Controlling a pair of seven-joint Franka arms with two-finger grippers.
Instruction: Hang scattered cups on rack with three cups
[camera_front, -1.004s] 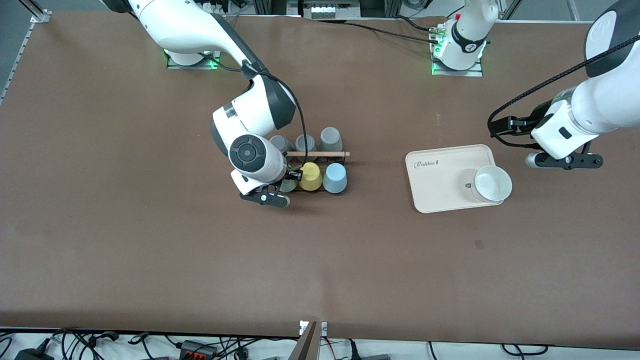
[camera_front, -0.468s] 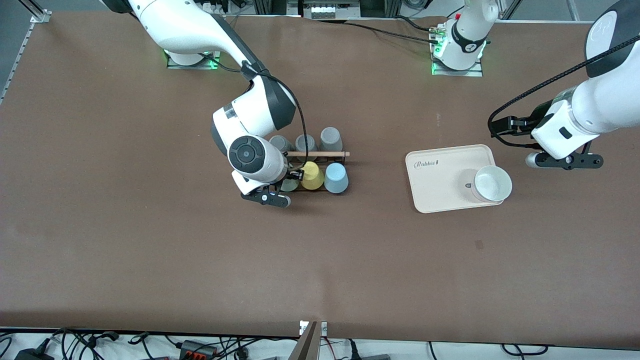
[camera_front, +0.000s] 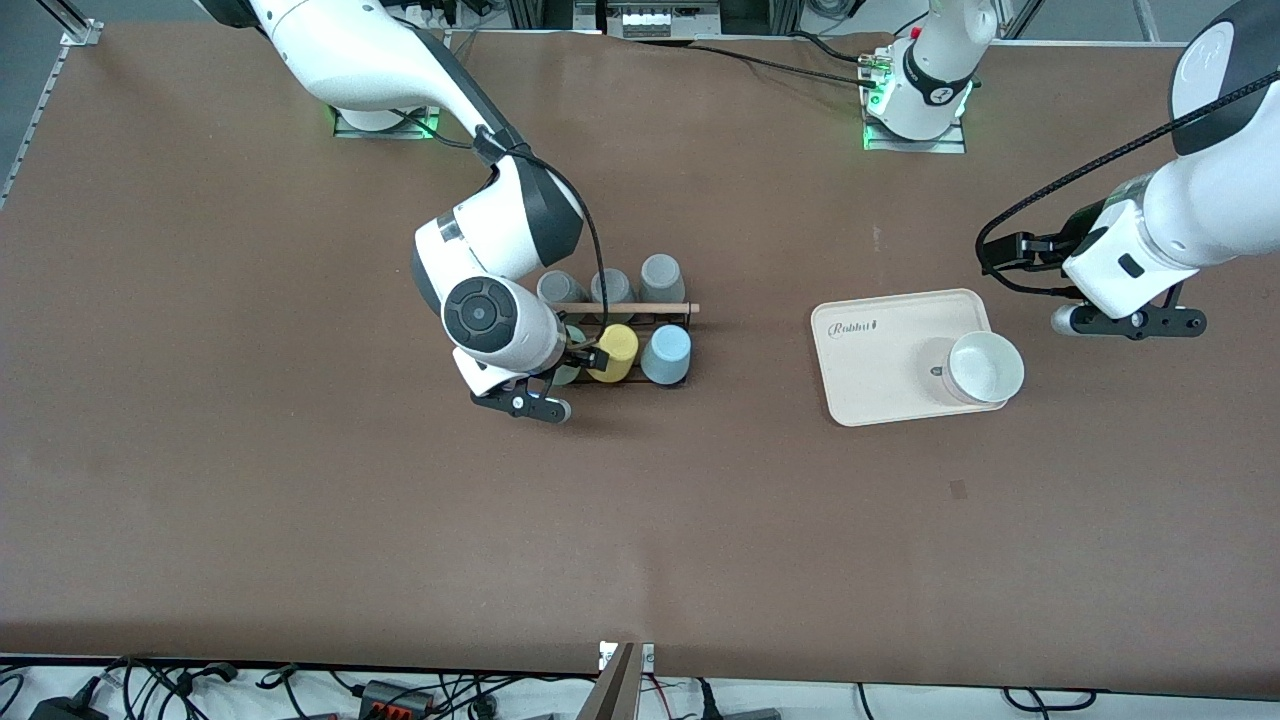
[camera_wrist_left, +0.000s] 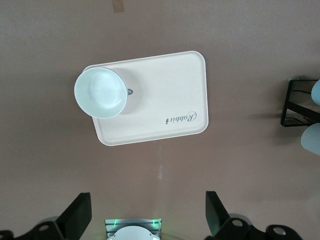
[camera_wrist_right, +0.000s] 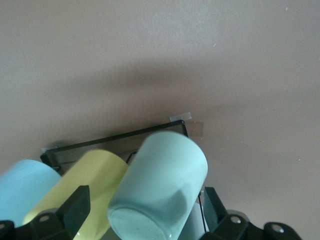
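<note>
Brown bench (camera_front: 300, 500): mint-green plastic cup (camera_wrist_right: 160, 185) on black wire rack (camera_wrist_right: 100, 145), right tool (camera_wrist_right: 145, 192) spread around it, releasing; next, lift clear. Left tool (camera_wrist_left: 147, 205) spread, waiting at cream tray's (camera_front: 880, 390) 3 o'clock.

A brown table (camera_front: 300, 480) carries a black wire rack (camera_front: 640, 345) with a pale wooden bar. On it sit a mint-green cup (camera_wrist_right: 160, 190), a yellow cup (camera_front: 615, 352), a light blue cup (camera_front: 667, 354) and three grey cups (camera_front: 661, 277). A cream tray (camera_front: 880, 355) holds a white bowl (camera_front: 985, 366).
</note>
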